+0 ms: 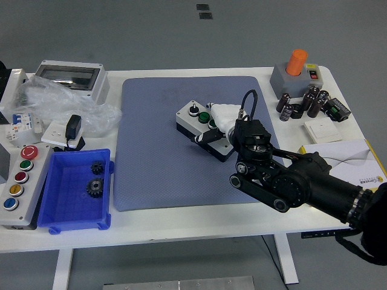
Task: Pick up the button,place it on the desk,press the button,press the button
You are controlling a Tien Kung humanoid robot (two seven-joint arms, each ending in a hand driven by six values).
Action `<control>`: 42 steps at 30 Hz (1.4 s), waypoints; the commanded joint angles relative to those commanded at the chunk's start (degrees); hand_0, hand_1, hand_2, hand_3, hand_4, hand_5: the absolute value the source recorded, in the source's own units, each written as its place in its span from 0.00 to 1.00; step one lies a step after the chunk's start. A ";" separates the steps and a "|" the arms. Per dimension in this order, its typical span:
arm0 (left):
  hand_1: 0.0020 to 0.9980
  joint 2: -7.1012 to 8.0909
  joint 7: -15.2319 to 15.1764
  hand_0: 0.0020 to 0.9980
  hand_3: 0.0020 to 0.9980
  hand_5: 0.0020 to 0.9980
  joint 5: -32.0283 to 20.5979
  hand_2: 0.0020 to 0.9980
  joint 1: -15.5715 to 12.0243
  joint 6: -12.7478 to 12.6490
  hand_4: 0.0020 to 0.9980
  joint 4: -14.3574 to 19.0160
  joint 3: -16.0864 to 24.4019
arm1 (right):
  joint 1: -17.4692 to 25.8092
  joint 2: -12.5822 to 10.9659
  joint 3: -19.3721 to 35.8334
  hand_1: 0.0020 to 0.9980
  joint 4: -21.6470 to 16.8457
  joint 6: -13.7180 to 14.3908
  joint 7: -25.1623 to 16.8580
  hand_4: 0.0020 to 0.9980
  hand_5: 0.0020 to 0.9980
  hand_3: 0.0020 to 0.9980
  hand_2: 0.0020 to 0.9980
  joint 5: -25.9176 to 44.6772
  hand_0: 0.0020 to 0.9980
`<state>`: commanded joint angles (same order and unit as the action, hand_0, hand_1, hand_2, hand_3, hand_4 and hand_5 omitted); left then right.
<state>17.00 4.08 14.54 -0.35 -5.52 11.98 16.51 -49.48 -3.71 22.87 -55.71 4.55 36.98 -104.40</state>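
Sitting at far left: a grey control panel [17, 184] on the white worktop [199, 225], carrying a column of coloured push caps: red, green, dark red, yellow, blue.
Behind it: a crumpled clear plastic bag [57, 103], a grey enclosure with a clear lid [71, 77], and a white switch plate with a black adapter [71, 130] standing on it.
Blue bin: the blue bin [75, 190] lies just beside the control panel, holding two dark gears [95, 178], one above the other.
Mat: a blue-grey mat [166, 157] covers the middle of the worktop.
Button: the button box [204, 128], a grey case with a black knob and green caps on top, rests tilted on the mat's right half.
Right hand: the right hand [221, 124] lies over the right end of the button box, black fingers bent down onto its top and side; I cannot tell whether they actually grip it.
Right arm: the black arm [302, 184] comes in from the lower right corner, across the mat's edge.
Far right, back: a grey box with an orange cylinder [296, 75], a cluster of dark capacitors [305, 104] just in front of it.
Far right, front: a white plate [320, 130] and a sheet of paper [344, 157] partly under the arm.
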 joint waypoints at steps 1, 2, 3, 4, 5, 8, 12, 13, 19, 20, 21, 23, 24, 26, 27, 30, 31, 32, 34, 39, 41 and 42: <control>0.65 0.00 0.00 0.62 0.63 0.33 0.01 0.60 0.01 0.00 0.65 0.00 0.00 | -0.01 0.02 -0.09 0.58 0.09 0.00 0.00 0.83 0.33 0.70 0.58 0.05 0.24; 0.65 0.01 0.00 0.62 0.63 0.33 0.02 0.60 0.02 0.00 0.65 0.00 0.00 | -0.03 0.04 -0.17 0.58 0.17 0.01 0.00 0.83 0.33 0.70 0.58 0.10 0.24; 0.65 0.01 0.00 0.62 0.63 0.33 0.02 0.60 0.02 0.00 0.65 0.00 0.00 | -0.04 0.05 -0.22 0.58 0.22 0.01 0.00 0.83 0.33 0.70 0.58 0.13 0.24; 0.65 0.01 0.00 0.62 0.63 0.33 0.02 0.60 0.03 0.00 0.65 0.00 -0.01 | -0.05 0.09 -0.33 0.58 0.35 0.02 0.00 0.83 0.33 0.70 0.58 0.14 0.24; 0.65 0.01 0.00 0.62 0.63 0.33 0.01 0.60 0.03 0.00 0.65 0.00 -0.05 | -0.07 0.17 -0.50 0.53 0.58 0.04 0.00 0.73 0.29 0.57 0.51 0.12 0.21; 0.65 0.00 -0.01 0.62 0.63 0.33 0.02 0.60 0.02 -0.02 0.65 0.01 -0.09 | -0.10 0.28 -0.90 0.53 1.03 0.15 0.00 0.73 0.29 0.57 0.51 0.05 0.21; 0.65 -0.02 -0.03 0.62 0.63 0.33 0.03 0.60 -0.03 -0.04 0.65 0.01 -0.17 | -0.17 0.37 -1.43 0.51 1.20 0.46 0.00 0.71 0.28 0.53 0.49 0.02 0.19; 0.65 -0.02 -0.03 0.62 0.63 0.33 0.04 0.60 -0.05 -0.04 0.65 0.01 -0.20 | -0.18 0.42 -1.64 0.51 1.25 0.58 0.00 0.71 0.28 0.53 0.49 0.09 0.19; 0.65 -0.04 -0.09 0.62 0.63 0.33 0.12 0.60 -0.09 -0.09 0.65 0.02 -0.10 | -0.02 0.63 -2.46 0.51 1.34 1.56 0.00 0.70 0.28 0.53 0.50 0.07 0.19; 0.65 -0.05 -0.10 0.62 0.63 0.33 0.11 0.60 -0.11 -0.09 0.65 0.02 -0.09 | 0.01 0.63 -2.54 0.51 1.32 1.75 0.00 0.70 0.28 0.53 0.50 0.00 0.19; 0.65 -0.05 -0.10 0.62 0.63 0.33 0.11 0.60 -0.13 -0.10 0.65 0.02 -0.08 | 0.05 0.62 -2.60 0.51 1.29 1.97 0.00 0.70 0.28 0.53 0.50 -0.09 0.19; 0.65 -0.07 -0.13 0.62 0.63 0.34 0.06 0.60 -0.22 -0.11 0.64 0.02 -0.07 | 0.11 0.50 -2.69 0.50 1.10 2.53 0.00 0.68 0.28 0.49 0.49 -0.31 0.19; 0.65 -0.07 -0.14 0.62 0.63 0.34 0.02 0.60 -0.27 -0.13 0.64 0.02 -0.09 | 0.14 0.36 -2.73 0.50 0.90 2.83 0.00 0.68 0.28 0.49 0.49 -0.40 0.19; 0.65 -0.07 -0.17 0.62 0.63 0.34 -0.01 0.60 -0.36 -0.17 0.64 0.02 -0.07 | 0.15 0.01 -2.81 0.50 0.37 3.26 0.00 0.68 0.28 0.49 0.49 -0.37 0.19; 0.65 -0.06 -0.18 0.62 0.63 0.34 -0.05 0.60 -0.40 -0.19 0.64 0.01 -0.09 | 0.13 -0.21 -2.89 0.50 0.02 3.39 0.00 0.68 0.28 0.49 0.49 -0.29 0.19; 0.65 -0.07 -0.23 0.62 0.63 0.34 -0.05 0.61 -0.52 -0.24 0.64 0.01 -0.01 | -0.01 -1.11 -3.47 0.49 -1.46 3.88 0.00 0.68 0.13 0.44 0.47 0.13 0.19; 0.65 -0.08 -0.25 0.62 0.63 0.34 -0.02 0.61 -0.54 -0.25 0.64 0.01 0.05 | -0.08 -1.41 -3.71 0.49 -1.91 4.00 0.00 0.68 0.13 0.44 0.47 0.31 0.19; 0.65 -0.10 -0.26 0.62 0.63 0.34 -0.01 0.61 -0.55 -0.26 0.64 0.01 0.07 | -0.15 -1.76 -4.00 0.49 -2.38 4.13 0.00 0.68 0.13 0.44 0.47 0.56 0.19; 0.65 -0.12 -0.27 0.62 0.63 0.34 0.03 0.61 -0.58 -0.27 0.64 0.01 0.15 | -0.37 -2.54 -4.88 0.49 -3.38 4.43 0.00 0.68 0.13 0.44 0.47 1.03 0.19; 0.65 -0.15 -0.32 0.62 0.63 0.34 0.04 0.61 -0.57 -0.31 0.64 -0.01 0.23 | -1.58 -4.95 -8.53 0.50 -6.26 5.85 -1.45 0.58 0.02 0.36 0.45 2.37 0.25; 0.65 -0.15 -0.35 0.62 0.63 0.34 0.06 0.61 -0.55 -0.34 0.64 -0.01 0.29 | -2.25 -6.04 -10.41 0.52 -7.45 6.87 -3.16 0.55 0.00 0.35 0.46 2.63 0.37; 0.65 -0.15 -0.37 0.62 0.63 0.34 0.07 0.61 -0.54 -0.36 0.64 -0.01 0.31 | -2.57 -6.56 -11.30 0.52 -7.94 7.41 -3.98 0.55 0.00 0.35 0.46 2.70 0.37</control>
<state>16.85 3.70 14.61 -0.90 -5.88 11.96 16.82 -52.05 -10.26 11.57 -63.65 11.96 33.00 -101.70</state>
